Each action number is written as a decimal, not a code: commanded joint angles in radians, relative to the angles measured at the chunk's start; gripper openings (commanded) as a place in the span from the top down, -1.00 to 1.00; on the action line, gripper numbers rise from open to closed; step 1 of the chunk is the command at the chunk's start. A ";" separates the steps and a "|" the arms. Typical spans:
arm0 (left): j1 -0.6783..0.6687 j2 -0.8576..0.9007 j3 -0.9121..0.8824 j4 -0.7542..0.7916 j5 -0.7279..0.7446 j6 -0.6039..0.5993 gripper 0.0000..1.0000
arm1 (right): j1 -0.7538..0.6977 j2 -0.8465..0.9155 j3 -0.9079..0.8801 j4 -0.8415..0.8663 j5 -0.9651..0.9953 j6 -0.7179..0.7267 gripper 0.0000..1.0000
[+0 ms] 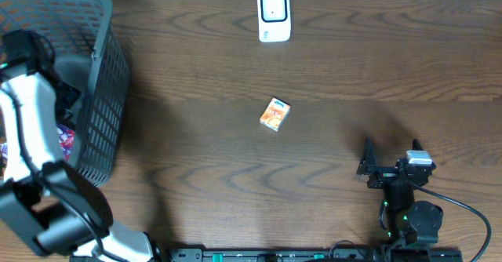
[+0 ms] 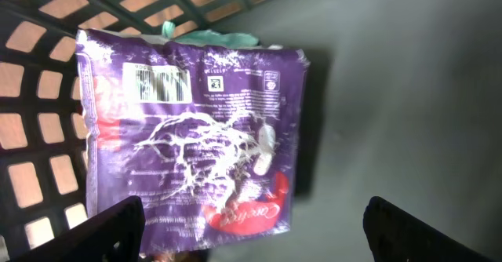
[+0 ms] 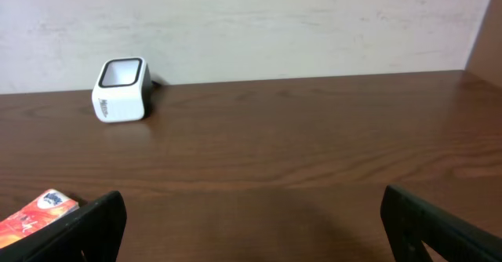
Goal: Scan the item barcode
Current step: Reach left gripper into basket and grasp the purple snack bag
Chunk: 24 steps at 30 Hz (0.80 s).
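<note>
A purple packet point(image 2: 192, 136) lies on the grey floor of the basket point(image 2: 39, 74), with a white barcode point(image 2: 157, 82) showing at its upper left. My left gripper point(image 2: 255, 231) hangs open just above it; one finger is over its lower left corner and the other is off to the right, and nothing is held. My left arm point(image 1: 31, 113) reaches down into the basket point(image 1: 110, 97). A small orange box point(image 1: 274, 114) lies mid-table. The white scanner point(image 1: 274, 15) stands at the far edge. My right gripper point(image 1: 391, 154) rests open and empty near the front right.
A pale green item point(image 2: 208, 36) pokes out behind the purple packet. In the right wrist view the scanner point(image 3: 121, 89) stands far left and the orange box point(image 3: 35, 212) shows at the lower left corner. A wall runs behind the table.
</note>
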 commanded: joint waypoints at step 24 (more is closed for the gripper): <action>0.228 0.019 -0.019 -0.101 0.049 -0.062 -0.78 | 0.010 -0.005 -0.002 -0.004 0.002 0.010 -0.98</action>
